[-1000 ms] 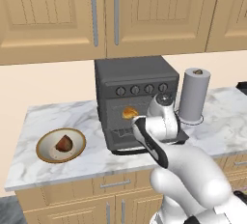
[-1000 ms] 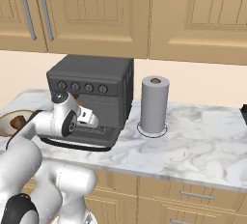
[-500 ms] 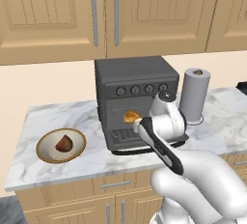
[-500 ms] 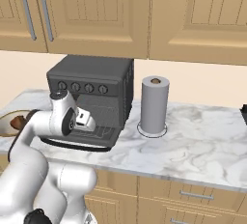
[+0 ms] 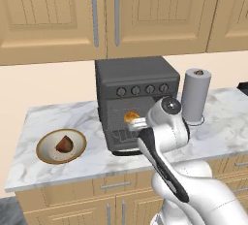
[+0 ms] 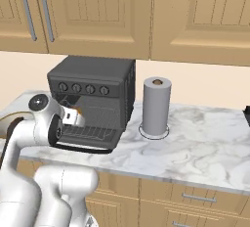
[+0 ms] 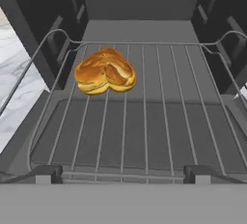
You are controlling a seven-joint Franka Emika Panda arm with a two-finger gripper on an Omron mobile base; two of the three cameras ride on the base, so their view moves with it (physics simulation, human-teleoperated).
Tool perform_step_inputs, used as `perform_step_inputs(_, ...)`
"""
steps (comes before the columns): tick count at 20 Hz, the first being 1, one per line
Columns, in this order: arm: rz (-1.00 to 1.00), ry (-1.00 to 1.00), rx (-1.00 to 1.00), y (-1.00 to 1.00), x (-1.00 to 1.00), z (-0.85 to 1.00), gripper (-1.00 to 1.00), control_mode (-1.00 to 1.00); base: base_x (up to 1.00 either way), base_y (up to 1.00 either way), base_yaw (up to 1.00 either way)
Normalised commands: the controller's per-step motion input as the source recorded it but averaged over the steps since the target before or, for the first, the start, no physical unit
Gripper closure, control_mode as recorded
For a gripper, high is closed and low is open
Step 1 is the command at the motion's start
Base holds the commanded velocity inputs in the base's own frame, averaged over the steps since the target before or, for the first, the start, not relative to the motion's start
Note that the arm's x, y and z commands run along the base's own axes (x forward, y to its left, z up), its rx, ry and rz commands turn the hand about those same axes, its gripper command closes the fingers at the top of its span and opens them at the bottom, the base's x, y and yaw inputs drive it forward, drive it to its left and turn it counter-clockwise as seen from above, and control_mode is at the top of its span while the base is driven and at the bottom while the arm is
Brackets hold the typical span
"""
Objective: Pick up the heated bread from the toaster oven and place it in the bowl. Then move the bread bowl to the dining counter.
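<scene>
Hand view: heated bread (image 7: 105, 72) lies on the toaster oven (image 7: 144, 6) rack, hand (image 7: 123, 174) fingers apart, no readable writing.

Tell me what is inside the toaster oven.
On the wire rack inside the toaster oven lies the heated bread, left of centre. Its underside is hidden.

A: How clear is the mouth of the toaster oven (image 5: 133, 100)?
B: Open, with the door (image 6: 90, 138) dropped flat toward the worktop's (image 6: 205, 138) front edge. The pincer (image 7: 123, 174), spread wide, faces straight in over the wire rack (image 7: 144, 126).
A: Anything on the rack?
B: The heated bread (image 7: 105, 71), toward the left rear; the right half is bare wire. The side walls hem the rack in.
A: Beside the oven?
B: A paper-towel roll (image 6: 156, 106) stands just right of it. The bowl (image 5: 61, 146), holding a dark brown chunk (image 5: 64, 144), sits apart near the left front edge, with bare marble between.
</scene>
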Motion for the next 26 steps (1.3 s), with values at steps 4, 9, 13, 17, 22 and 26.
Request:
perform_step_inputs(4,0.04,0.01,0.0,0.28,0.61,0.15,-1.0,-1.0,0.0,0.0,0.0)
perform_step_inputs(9,0.0,0.13,0.0,0.14,0.55,0.01,-1.0,-1.0,0.0,0.0,0.0)
perform_step_inputs(13,-0.01,0.18,0.0,0.01,0.42,0.0,-1.0,-1.0,0.0,0.0,0.0)
perform_step_inputs(17,-0.03,0.14,0.0,0.0,0.23,-0.03,-1.0,-1.0,0.0,0.0,0.0)
perform_step_inputs(22,0.0,0.05,0.0,0.0,0.04,-0.31,-1.0,-1.0,0.0,0.0,0.0)
perform_step_inputs(26,0.0,0.0,0.0,0.05,0.13,-0.2,-1.0,-1.0,0.0,0.0,0.0)
